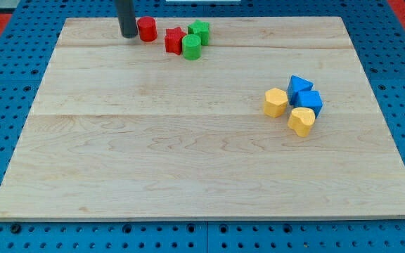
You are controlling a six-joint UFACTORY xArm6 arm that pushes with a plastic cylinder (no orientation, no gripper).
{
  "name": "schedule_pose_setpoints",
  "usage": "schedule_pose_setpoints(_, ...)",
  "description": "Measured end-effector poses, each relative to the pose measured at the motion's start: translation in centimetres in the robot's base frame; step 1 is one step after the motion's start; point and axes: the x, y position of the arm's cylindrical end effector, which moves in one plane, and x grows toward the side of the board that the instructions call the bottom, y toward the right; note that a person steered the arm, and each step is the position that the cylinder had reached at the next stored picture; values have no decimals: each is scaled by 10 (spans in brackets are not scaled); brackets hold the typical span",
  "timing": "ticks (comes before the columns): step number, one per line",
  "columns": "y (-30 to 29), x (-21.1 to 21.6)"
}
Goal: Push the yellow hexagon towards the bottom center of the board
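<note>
— Looking at the board (188,140), what is it made of?

— Pale wood, planks joined side by side with the grain running across the view. It lies on a blue perforated surface (20,42) dotted with holes.

— Where is my tip?

— My tip (128,34) stands near the view's top, left of centre: the end of a straight dark rod, matte and round. It carries no jaws, so nothing on it opens, closes or holds; it grips nothing. It sits just beside the red cylinder (146,29), on that block's left; whether they touch I cannot tell.

— And the other blocks up there?

— A red star-shaped block (174,40) lies right of the red cylinder, with a green cylinder (191,47) touching it and a second green block (200,31), its shape unclear, just behind.

— The yellow hexagon?

— The yellow hexagon (275,102) rests in the view's right half, about mid-height, well apart from my tip. Just to its right are two blue blocks: a blue triangular block (299,86) and a blue cube-like block (310,101). A yellow heart-like block (301,121) sits below them, near the hexagon. All look smooth and solidly coloured.
</note>
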Motion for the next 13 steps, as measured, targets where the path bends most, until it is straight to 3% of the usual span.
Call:
schedule_pose_setpoints(2, 46, 10)
schedule_pose_setpoints(3, 24, 7)
schedule_pose_setpoints(4, 12, 59)
schedule_pose_setpoints(5, 102, 107)
schedule_pose_setpoints(7, 312, 123)
schedule_pose_setpoints(8, 341, 127)
schedule_pose_setpoints(10, 263, 182)
schedule_pose_setpoints(12, 316, 152)
schedule_pose_setpoints(13, 361, 170)
